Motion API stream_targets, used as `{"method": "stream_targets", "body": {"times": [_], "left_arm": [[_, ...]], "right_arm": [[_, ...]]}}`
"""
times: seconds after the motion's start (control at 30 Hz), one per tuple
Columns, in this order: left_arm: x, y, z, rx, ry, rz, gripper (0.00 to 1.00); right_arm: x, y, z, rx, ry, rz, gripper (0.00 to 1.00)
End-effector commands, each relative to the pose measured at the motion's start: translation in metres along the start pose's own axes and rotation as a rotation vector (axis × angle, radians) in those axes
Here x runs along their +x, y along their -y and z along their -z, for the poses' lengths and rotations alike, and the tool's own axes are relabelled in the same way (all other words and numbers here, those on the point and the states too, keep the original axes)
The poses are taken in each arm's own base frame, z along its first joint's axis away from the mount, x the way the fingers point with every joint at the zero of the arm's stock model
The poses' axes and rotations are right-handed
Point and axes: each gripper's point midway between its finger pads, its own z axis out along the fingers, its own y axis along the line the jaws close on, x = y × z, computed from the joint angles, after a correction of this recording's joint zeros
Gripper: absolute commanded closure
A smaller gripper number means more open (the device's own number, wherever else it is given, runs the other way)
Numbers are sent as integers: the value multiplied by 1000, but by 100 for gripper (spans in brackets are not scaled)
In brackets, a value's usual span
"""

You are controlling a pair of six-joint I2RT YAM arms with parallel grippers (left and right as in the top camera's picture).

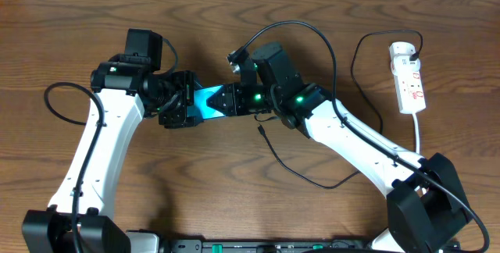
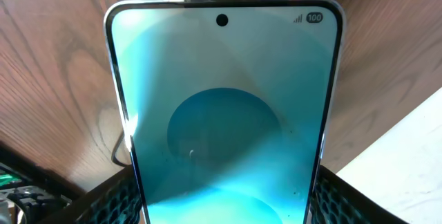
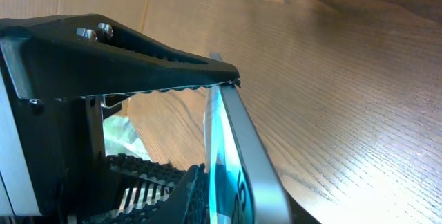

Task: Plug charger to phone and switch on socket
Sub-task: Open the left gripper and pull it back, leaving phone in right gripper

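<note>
I see the phone (image 1: pixel 207 101) lifted off the table (image 1: pixel 70 19), spanning between both arms. My left tool (image 1: pixel 181 106) grips it by its long edges, screen up. My right tool (image 1: pixel 233 101) straddles the other end, its upper finger (image 3: pixel 173 75) touching the frame; I cannot tell if it is clamped. The charger (image 1: pixel 297 176) lies on the table, tip just below the right tool, with the socket (image 1: pixel 409 81) well apart on the right.
</note>
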Motion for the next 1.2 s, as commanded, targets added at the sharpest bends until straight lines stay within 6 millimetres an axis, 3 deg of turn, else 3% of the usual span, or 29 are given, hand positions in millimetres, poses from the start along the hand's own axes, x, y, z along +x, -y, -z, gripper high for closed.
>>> {"method": "stream_targets", "body": {"times": [0.0,0.37,0.57,1.1,1.17], "left_arm": [[0,-1,0,-1,8,-21,93],[0,0,0,-1,8,-29,93],[0,-1,0,-1,8,-29,93],[0,2,0,9,7,-78,93],[1,7,1,27,5,-117,89]], "right_arm": [[0,-5,-1,-7,0,9,82],[0,-4,-1,-3,0,12,85],[-1,-4,-1,0,2,15,99],[-1,-3,-1,3,5,15,99],[-2,-2,-1,7,10,13,99]]}}
